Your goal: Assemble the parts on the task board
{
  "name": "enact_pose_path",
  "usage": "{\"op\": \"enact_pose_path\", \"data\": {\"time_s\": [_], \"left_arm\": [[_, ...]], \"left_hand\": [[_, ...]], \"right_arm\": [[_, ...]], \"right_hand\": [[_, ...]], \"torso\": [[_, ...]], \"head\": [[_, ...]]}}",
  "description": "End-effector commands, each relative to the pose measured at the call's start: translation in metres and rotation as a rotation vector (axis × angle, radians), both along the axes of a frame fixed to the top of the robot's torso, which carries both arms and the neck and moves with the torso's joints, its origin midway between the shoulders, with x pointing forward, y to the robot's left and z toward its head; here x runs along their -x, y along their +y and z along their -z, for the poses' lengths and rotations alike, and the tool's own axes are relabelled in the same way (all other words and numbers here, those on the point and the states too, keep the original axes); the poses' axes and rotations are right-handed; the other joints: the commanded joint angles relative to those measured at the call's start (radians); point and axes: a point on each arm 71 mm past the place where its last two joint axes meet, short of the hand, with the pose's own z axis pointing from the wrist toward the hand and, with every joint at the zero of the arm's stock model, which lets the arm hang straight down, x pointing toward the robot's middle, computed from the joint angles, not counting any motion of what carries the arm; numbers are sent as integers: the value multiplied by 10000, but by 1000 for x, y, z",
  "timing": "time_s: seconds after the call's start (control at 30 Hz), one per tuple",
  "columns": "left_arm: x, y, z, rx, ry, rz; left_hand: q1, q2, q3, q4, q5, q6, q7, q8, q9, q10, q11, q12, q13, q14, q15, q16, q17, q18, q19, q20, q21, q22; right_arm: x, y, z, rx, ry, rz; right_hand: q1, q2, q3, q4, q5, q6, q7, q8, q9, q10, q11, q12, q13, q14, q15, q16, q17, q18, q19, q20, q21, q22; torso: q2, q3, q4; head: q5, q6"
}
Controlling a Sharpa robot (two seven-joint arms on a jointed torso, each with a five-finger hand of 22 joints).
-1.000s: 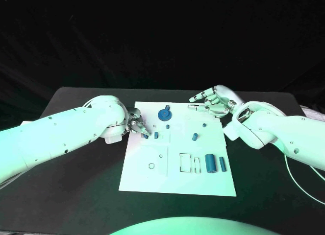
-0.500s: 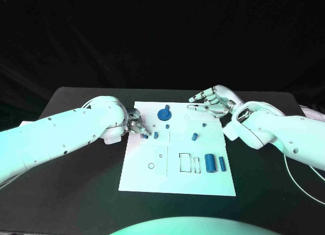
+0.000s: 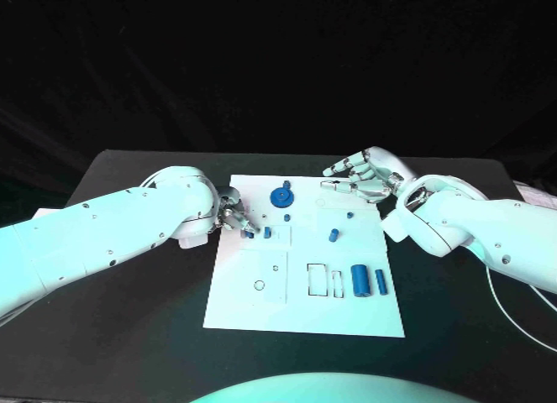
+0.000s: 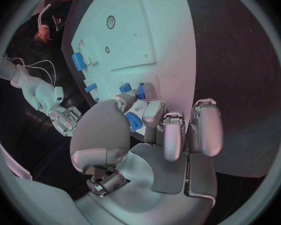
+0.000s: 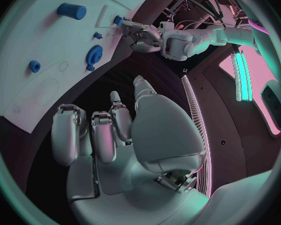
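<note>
Head view: the left hand sits at the left edge of the board, fingertips down on a small blue peg beside a second peg. The left wrist view shows thumb and a finger narrowed round that peg, which stands touching the board. The right hand hovers over the far right corner, fingers curled loosely, holding nothing. A gear lies at the far middle, and 2 cylinders lie near right. To finish this step well, the left hand should probably keep the peg upright, press straight down, and loosen only once it is seated.
</note>
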Motion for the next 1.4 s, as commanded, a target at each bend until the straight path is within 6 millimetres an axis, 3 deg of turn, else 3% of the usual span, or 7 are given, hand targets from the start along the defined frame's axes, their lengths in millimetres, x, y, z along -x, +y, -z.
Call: {"op": "enact_pose_path", "data": {"time_s": [0.03, 0.73, 1.4], "left_arm": [[3, 5, 11, -410, 282, -135], [6, 1, 6, -38, 99, -203], [8, -3, -1, 39, -26, -107]], "left_hand": [[-146, 23, -199, 87, 33, 80, 5, -51, -23, 69, 7, 44, 14, 1051, -75, 30, 2633, -45, 219, -48, 58, 796], [-161, 84, -1473, 513, 31, 230, -31, -126, -80, 167, -18, 86, 111, 1051, -98, 30, 2633, -69, 273, -69, 128, 921], [-42, 153, -1639, 537, 47, 257, -46, -126, -80, 186, -32, 99, 135, 1051, -104, 30, 2633, -75, 285, -75, 146, 950]], "right_arm": [[1, 2, 0, -12, -7, -176], [0, 3, 2, -5, 57, -194], [0, 3, 4, 3, 123, -201]], "right_hand": [[-9, 90, -77, 7, 43, 63, -27, 16, 11, -36, -18, -46, 655, 884, -8, -39, 2016, 90, -68, -34, -67, -14], [-17, 95, -90, 11, 47, 63, -27, 15, 11, -36, -18, -46, 654, 883, -8, -41, 2014, 91, -71, -34, -72, -22], [-17, 95, -90, 11, 47, 63, -27, 15, 11, -36, -18, -46, 654, 883, -8, -41, 2014, 91, -71, -34, -72, -22]], "torso": [[1, 5, 10], [6, 4, 19], [2, -8, 33]], "head": [[-17, 14], [1, 27], [-19, 20]]}}
